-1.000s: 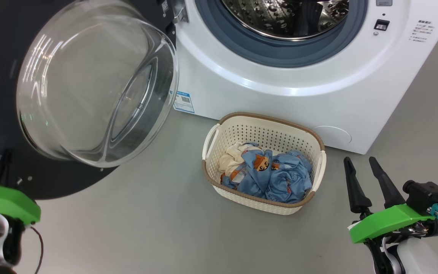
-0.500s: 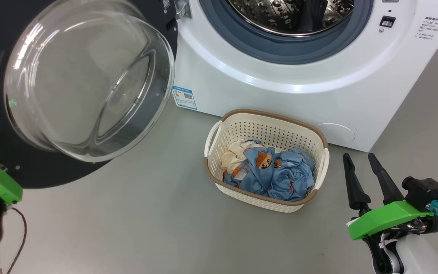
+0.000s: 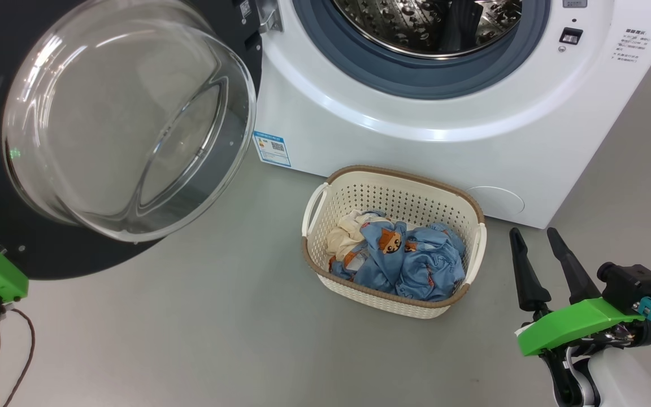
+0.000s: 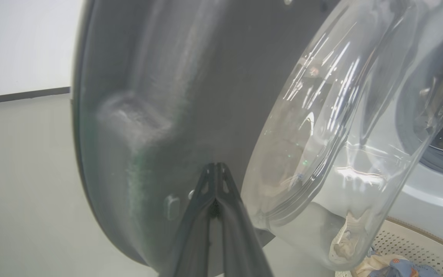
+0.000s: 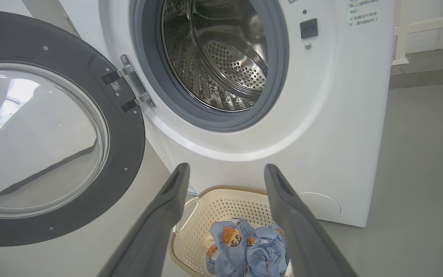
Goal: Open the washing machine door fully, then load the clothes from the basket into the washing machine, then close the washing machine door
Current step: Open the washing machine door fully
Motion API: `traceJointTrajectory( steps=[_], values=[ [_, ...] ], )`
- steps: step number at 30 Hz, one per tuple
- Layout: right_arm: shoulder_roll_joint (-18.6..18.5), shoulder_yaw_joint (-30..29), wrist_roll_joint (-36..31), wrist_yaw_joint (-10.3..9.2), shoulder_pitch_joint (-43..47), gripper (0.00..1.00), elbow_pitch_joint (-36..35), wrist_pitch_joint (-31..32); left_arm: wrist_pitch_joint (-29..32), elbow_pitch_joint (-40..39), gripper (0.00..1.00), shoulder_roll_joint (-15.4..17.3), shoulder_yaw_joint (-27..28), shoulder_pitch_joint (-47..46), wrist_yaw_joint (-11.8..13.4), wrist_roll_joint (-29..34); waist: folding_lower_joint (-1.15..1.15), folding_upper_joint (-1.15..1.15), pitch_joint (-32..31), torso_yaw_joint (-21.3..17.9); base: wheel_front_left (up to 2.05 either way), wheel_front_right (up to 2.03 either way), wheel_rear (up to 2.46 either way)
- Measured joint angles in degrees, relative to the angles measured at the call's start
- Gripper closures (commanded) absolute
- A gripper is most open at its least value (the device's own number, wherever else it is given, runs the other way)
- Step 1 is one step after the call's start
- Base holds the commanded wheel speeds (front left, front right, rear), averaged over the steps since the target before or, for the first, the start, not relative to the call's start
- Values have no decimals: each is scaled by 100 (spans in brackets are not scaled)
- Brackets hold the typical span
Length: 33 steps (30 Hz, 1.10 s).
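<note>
Washing machine door (image 3: 127, 118) slightly wider than before, left fingers (image 4: 196, 219) together beside it.

Clear way into drum mouth (image 3: 427, 25) from front. Blocked on left by swung-out washing machine door (image 3: 127, 124), glass dome bulging over floor (image 3: 235, 339). Open access from above into basket (image 3: 404, 176); bare floor right of it.
</note>
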Motion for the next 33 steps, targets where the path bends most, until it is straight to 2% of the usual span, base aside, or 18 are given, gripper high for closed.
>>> traceJointTrajectory(
  steps=[14,21,22,23,24,25,33],
  values=[
    [24,1,3,0,2,0,2,0,-297,229,100,-2,-194,-42,-203,0,0,0,-128,-56,0,0,0],
    [49,0,19,0,24,0,1,0,-470,-46,100,-65,-327,130,-297,0,0,0,-276,-119,0,0,0],
    [56,1,19,0,30,0,1,0,-474,-90,81,-70,-350,182,-299,0,0,0,-301,-129,0,0,0],
    [62,2,19,0,40,0,1,0,-482,-137,52,-82,-365,236,-299,0,0,0,-327,-141,0,0,0],
    [67,3,19,0,44,0,1,0,-499,-192,18,-93,-382,294,-299,0,0,0,-354,-154,0,0,0],
    [73,4,19,0,44,0,-1,0,-504,-256,0,-99,-401,361,-299,0,0,0,-380,-170,0,0,0],
    [82,71,19,0,186,0,-22,0,-550,-1035,0,-259,-472,942,-247,-1,0,0,-555,-394,0,0,0]
  ],
)
